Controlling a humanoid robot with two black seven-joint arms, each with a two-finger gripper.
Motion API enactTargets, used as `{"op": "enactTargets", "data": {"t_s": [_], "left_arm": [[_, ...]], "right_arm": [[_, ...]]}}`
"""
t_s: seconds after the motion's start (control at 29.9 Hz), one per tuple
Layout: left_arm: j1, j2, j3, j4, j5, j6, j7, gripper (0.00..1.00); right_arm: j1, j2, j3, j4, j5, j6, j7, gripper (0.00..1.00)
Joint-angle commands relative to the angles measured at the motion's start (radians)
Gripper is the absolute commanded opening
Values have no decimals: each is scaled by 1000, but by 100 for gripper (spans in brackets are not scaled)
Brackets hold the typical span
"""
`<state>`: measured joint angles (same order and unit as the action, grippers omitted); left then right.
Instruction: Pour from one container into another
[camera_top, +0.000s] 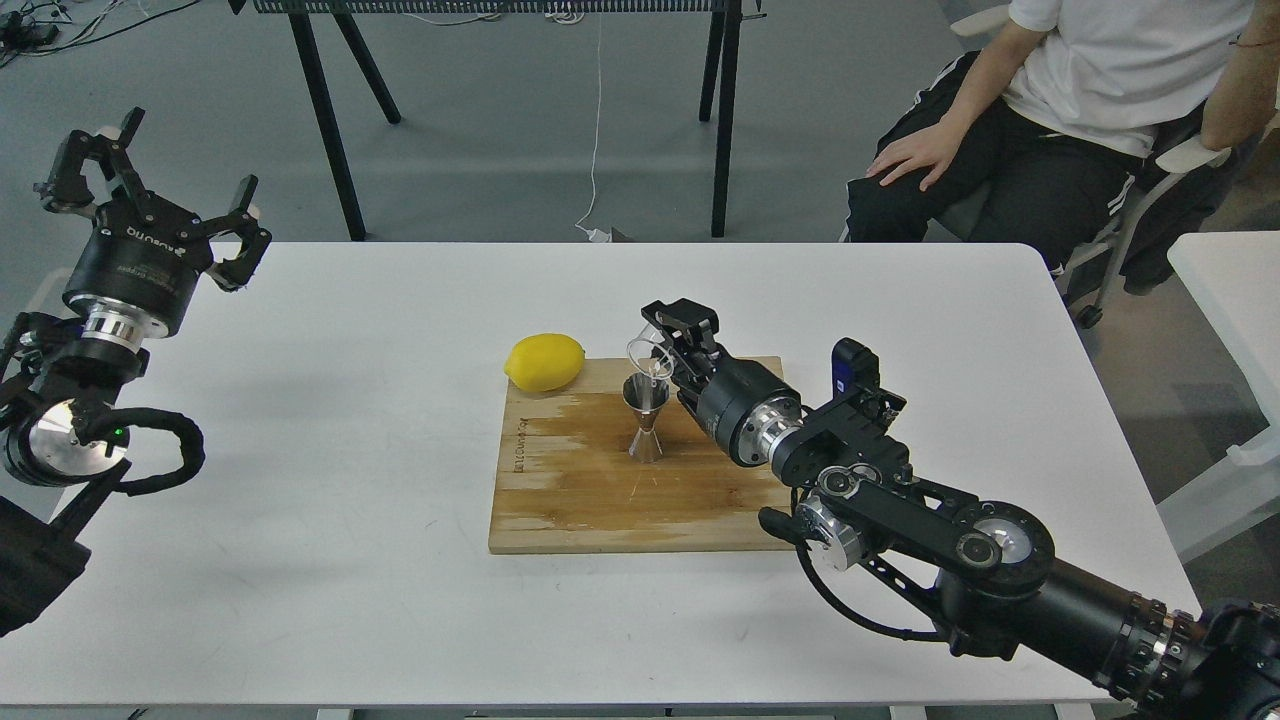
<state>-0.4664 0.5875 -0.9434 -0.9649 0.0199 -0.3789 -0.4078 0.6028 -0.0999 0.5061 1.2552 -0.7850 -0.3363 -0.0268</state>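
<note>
The shiny steel jigger (647, 420) stands upright on the wooden board (570, 480) near its middle. Directly above the jigger's mouth, my right gripper (668, 345) is shut on the small clear glass cup (647, 355), which is tipped steeply with its rim pointing down and left at the jigger. What is in the cup I cannot make out. My left gripper (160, 180) hangs open with nothing in it, far off by the table's far left corner.
A yellow lemon (545, 361) lies at the board's far left corner. The white table (330, 520) carries the board. A seated person (1060, 120) is beyond the far right edge. Black table legs (330, 120) stand behind.
</note>
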Motion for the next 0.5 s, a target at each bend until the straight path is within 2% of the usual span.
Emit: {"op": "enactTargets", "data": {"t_s": [0.0, 0.33, 0.47], "left_arm": [[0, -2, 0, 0, 0, 3, -2, 100], [0, -2, 0, 0, 0, 2, 0, 100], [-1, -2, 0, 0, 0, 2, 1, 100]], "right_arm": [[0, 0, -1, -4, -25, -13, 4, 39], [3, 0, -32, -10, -60, -23, 7, 38], [5, 5, -54, -26, -114, -39, 33, 38]]}}
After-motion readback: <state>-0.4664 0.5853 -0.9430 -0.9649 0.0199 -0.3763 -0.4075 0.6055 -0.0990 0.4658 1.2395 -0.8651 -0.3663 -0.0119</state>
